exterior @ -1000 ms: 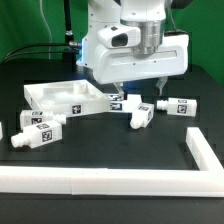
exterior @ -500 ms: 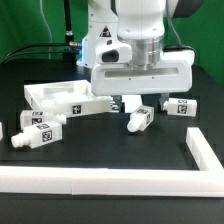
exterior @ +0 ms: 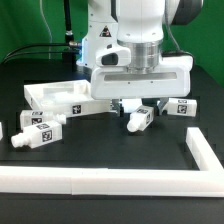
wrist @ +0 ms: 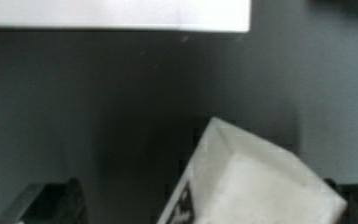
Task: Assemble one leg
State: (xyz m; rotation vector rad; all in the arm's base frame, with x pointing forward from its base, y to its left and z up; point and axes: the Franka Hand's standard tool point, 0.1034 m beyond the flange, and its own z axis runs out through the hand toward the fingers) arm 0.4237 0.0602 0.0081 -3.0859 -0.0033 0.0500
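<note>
A leg (exterior: 140,119), a small white block with a black-and-white tag, lies on the black table just right of the flat white tabletop (exterior: 62,98). My gripper (exterior: 140,104) hangs open directly above it, one finger on each side. In the wrist view the leg (wrist: 250,172) lies between the two dark fingertips (wrist: 51,202), with a clear gap only on the left, and the gripper (wrist: 197,205) is open around it without touching. Another leg (exterior: 38,133) lies at the exterior view's left and a third (exterior: 181,107) at its right.
A long white border rail (exterior: 110,180) runs along the table's front and turns up at the exterior view's right (exterior: 203,150). A further white part (exterior: 3,131) shows at the left edge. The edge of the white piece behind the leg shows in the wrist view.
My gripper has come down a little, so that it now straddles the middle leg. The middle leg has shifted slightly toward the front; the other legs and tabletop have not moved.
</note>
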